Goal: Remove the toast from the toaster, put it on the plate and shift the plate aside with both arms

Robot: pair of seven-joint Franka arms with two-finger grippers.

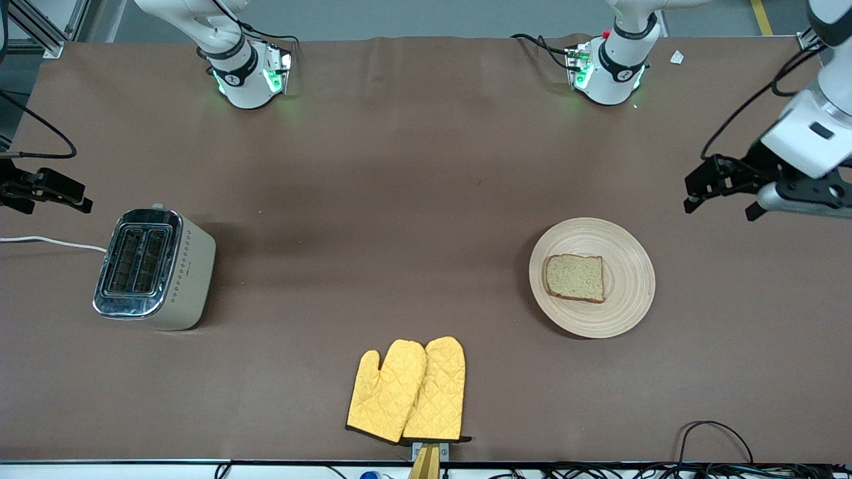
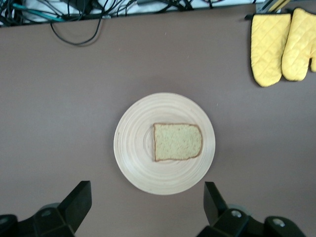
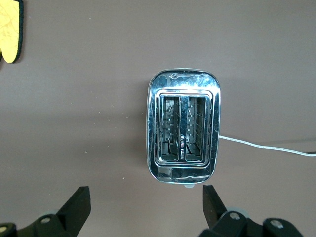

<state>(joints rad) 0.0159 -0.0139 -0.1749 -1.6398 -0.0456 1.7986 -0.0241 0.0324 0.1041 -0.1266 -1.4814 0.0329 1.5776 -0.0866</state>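
Note:
The toast (image 1: 575, 277) lies flat on the round wooden plate (image 1: 632, 296) toward the left arm's end of the table. In the left wrist view the toast (image 2: 177, 142) sits a little off centre on the plate (image 2: 133, 148). My left gripper (image 1: 723, 205) is open and empty, up in the air beside the plate toward the left arm's end; in its wrist view the left gripper (image 2: 147, 197) is clear of the plate's rim. My right gripper (image 1: 53, 205) is open and empty, up by the toaster (image 1: 156, 269); the right gripper (image 3: 145, 200) holds nothing.
The chrome toaster (image 3: 183, 133) stands toward the right arm's end with both slots empty and a white cord (image 1: 46, 241) trailing off. Two yellow oven mitts (image 1: 407, 389) lie near the table's front edge. Black cables (image 1: 712, 439) loop at that edge.

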